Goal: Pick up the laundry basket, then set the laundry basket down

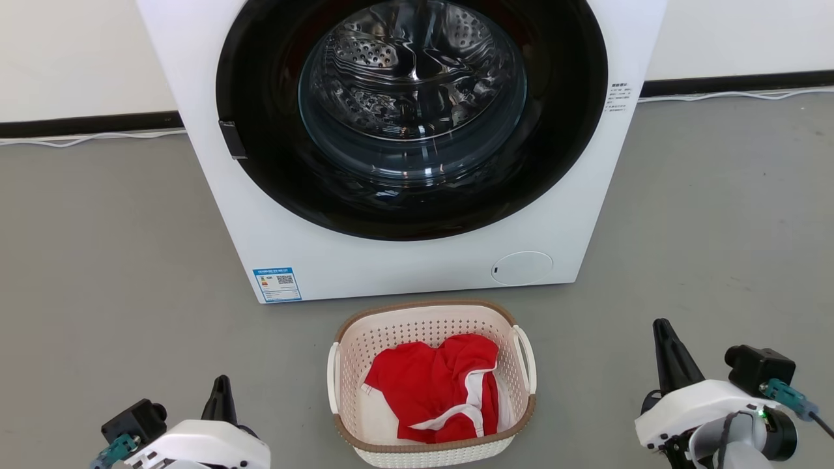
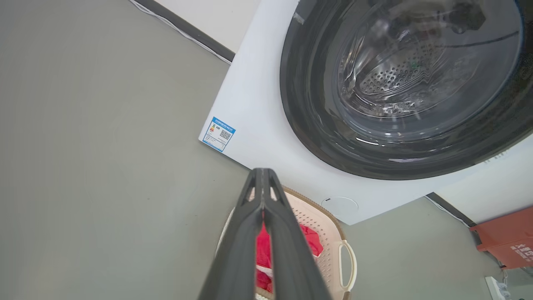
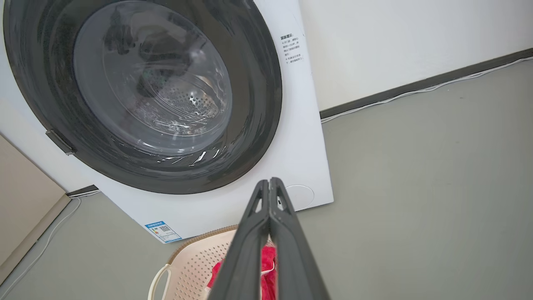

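Observation:
The laundry basket (image 1: pixel 430 384), cream-white and perforated with a brown rim and white side handles, stands on the grey floor in front of the washing machine, with a red garment (image 1: pixel 440 384) inside. My left gripper (image 1: pixel 221 385) is shut and empty, well to the basket's left. My right gripper (image 1: pixel 662 326) is shut and empty, off to the basket's right. In the left wrist view the shut left gripper (image 2: pixel 261 171) points over the basket (image 2: pixel 329 246). In the right wrist view the shut right gripper (image 3: pixel 270 181) rises over the basket (image 3: pixel 187 266).
A large white washing machine (image 1: pixel 404 260) with a dark round door stands just behind the basket. A cable (image 1: pixel 91 138) runs along the wall's black skirting. In the left wrist view an orange-red box (image 2: pixel 506 239) sits by the wall.

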{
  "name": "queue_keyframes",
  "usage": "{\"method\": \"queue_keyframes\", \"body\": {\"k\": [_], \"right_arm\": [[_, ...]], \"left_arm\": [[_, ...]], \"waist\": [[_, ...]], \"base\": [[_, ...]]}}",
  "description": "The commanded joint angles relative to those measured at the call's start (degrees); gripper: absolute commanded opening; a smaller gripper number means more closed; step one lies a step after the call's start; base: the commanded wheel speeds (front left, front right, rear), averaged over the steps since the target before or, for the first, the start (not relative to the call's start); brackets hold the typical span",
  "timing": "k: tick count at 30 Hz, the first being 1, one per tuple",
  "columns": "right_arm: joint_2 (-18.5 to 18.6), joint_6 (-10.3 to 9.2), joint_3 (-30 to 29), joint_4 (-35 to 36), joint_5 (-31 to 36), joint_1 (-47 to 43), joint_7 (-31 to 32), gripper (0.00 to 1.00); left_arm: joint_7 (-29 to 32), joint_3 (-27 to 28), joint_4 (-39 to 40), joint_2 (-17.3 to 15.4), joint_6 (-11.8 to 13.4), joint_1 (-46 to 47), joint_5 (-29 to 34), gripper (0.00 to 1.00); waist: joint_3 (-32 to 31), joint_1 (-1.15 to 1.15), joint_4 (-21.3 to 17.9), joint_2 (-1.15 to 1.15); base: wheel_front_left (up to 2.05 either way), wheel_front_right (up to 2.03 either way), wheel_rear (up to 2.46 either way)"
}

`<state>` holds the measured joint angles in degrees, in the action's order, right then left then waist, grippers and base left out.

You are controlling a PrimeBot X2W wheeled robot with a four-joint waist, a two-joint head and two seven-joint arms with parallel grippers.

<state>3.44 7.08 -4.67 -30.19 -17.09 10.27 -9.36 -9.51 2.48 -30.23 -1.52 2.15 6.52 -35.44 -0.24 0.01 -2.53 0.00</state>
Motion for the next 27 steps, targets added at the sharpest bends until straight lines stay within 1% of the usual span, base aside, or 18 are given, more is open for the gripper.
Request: {"method": "queue_keyframes", "body": {"k": [1, 3, 27], "right_arm": [[0.4, 0.11, 0.1, 2.2, -2.6, 0.8, 0.6, 0.0], [0.3, 0.11, 0.1, 2.4, -3.4, 0.7, 0.7, 0.0], [0.1, 0.19, -0.4, 6.0, -22.2, -0.5, 4.7, 0.0]], "left_arm": [[0.4, 0.7, 2.1, -0.5, -0.7, 1.4, -1.9, 0.0], [0.5, 0.8, 2.2, -0.5, -0.8, 1.4, -2.5, 0.0], [4.6, 1.6, 5.9, -0.7, -3.1, 0.9, -16.7, 0.0]], "waist": [[0.0, -0.01, 0.1, 0.0], [0.0, -0.01, 0.1, 0.0], [0.1, -0.01, 0.7, 0.0]], "base": [[0.0, 0.0, 0.0], [0.0, 0.0, 0.0], [0.0, 0.0, 0.0]]}}
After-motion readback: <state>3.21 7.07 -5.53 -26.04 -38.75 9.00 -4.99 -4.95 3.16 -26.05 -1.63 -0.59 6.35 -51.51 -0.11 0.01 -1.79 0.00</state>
